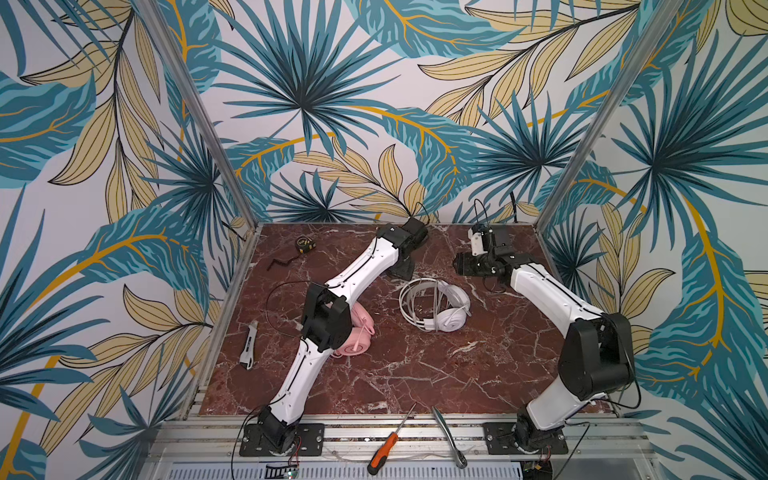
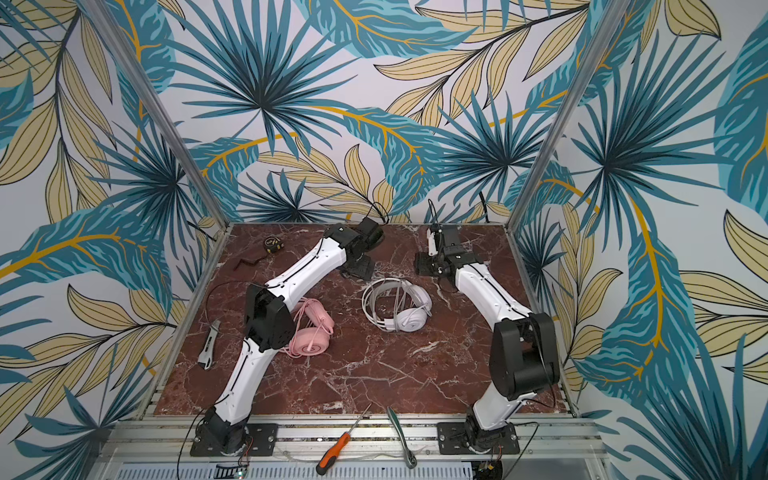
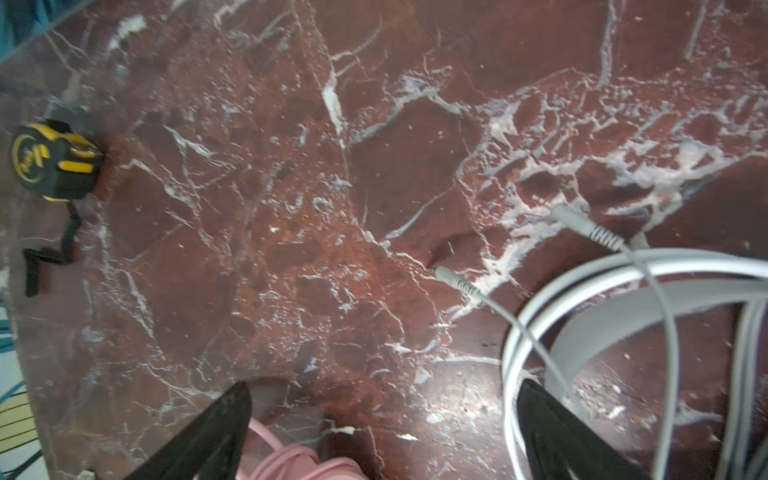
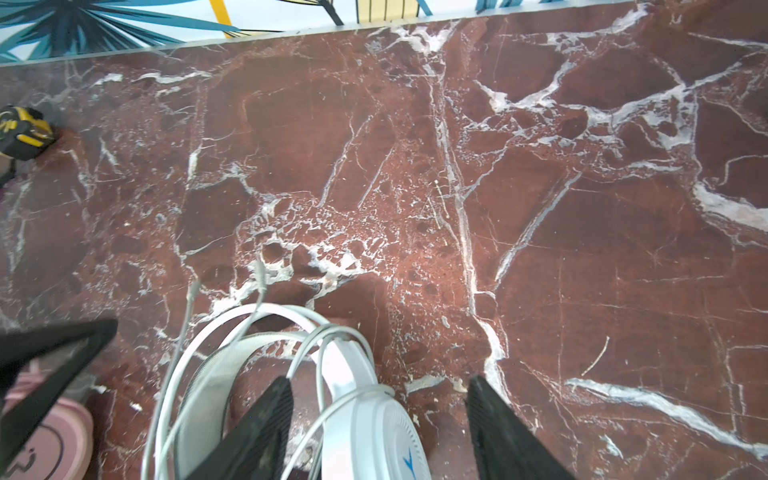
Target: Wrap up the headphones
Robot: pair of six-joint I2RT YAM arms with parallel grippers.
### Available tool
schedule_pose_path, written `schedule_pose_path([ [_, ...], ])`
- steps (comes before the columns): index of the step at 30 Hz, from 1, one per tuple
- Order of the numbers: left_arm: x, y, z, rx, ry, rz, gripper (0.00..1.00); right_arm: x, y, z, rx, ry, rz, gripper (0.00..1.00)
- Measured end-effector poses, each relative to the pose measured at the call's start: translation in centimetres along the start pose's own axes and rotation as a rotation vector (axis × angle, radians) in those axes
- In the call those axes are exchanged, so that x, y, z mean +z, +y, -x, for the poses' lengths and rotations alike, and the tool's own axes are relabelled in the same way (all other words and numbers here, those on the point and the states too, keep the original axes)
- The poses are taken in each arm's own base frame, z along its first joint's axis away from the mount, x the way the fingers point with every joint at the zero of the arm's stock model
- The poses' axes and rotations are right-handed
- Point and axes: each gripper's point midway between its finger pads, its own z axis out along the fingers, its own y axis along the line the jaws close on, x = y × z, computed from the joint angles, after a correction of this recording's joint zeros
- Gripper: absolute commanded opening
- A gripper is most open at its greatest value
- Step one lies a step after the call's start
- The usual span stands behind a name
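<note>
The red marble table [image 1: 415, 365] stands inside leaf-patterned walls [image 1: 311, 104]. The left hand [image 3: 382, 432] is spread wide and holds nothing. The right hand [image 4: 379, 381] is partly spread and empty, near the white headphones [image 1: 451, 318] at table centre. The pink headphones [image 2: 309, 343] lie beside the left arm [image 2: 257, 365].

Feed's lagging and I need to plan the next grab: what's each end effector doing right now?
Left end effector: open, holding nothing.
Right end effector: open, white headphones not gripped.
</note>
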Motion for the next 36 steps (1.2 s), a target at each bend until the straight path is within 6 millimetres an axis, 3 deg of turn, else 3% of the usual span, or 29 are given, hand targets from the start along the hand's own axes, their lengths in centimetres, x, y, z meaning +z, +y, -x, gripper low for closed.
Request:
schedule_pose_path([
  [5, 1.1, 4.5, 0.6, -0.052, 0.018, 0.063, 1.00, -1.1, 0.7, -0.2, -0.018, -0.024, 0.046, 0.68],
  [8, 0.6, 8.2, -0.5, -0.092, 0.051, 0.082, 1.00, -2.1, 1.3, -0.3, -0.033, -0.050, 0.080, 0.69],
  [13, -2.8, 14.9, -4.6, -0.238, 0.112, 0.049, 0.99, -3.8, 3.6, -0.1, -0.091, -0.078, 0.185, 0.68],
  [16, -4.7, 19.1, -7.9, -0.338, 0.137, 0.064, 1.00, -4.6, 6.3, -0.7, -0.176, -0.076, 0.259, 0.68],
  [18, -4.9, 20.8, -10.6, -0.389, 0.173, 0.075, 0.99, -4.9, 8.6, -1.7, -0.247, -0.056, 0.309, 0.68],
  [24, -1.8, 21.0, -19.0, -0.517, 0.360, -0.008, 0.99, -5.6, 14.7, -5.4, -0.437, 0.012, 0.424, 0.65],
  [26, -0.8, 20.7, -20.6, -0.540, 0.404, -0.029, 1.00, -5.2, 16.4, -6.7, -0.483, 0.039, 0.453, 0.64],
  [30, 0.5, 19.9, -21.7, -0.553, 0.430, -0.064, 0.98, -3.7, 19.4, -9.9, -0.556, 0.125, 0.488, 0.62],
  [36, 2.8, 19.2, -22.5, -0.565, 0.446, -0.083, 0.85, -0.8, 22.2, -13.4, -0.626, 0.217, 0.479, 0.59],
])
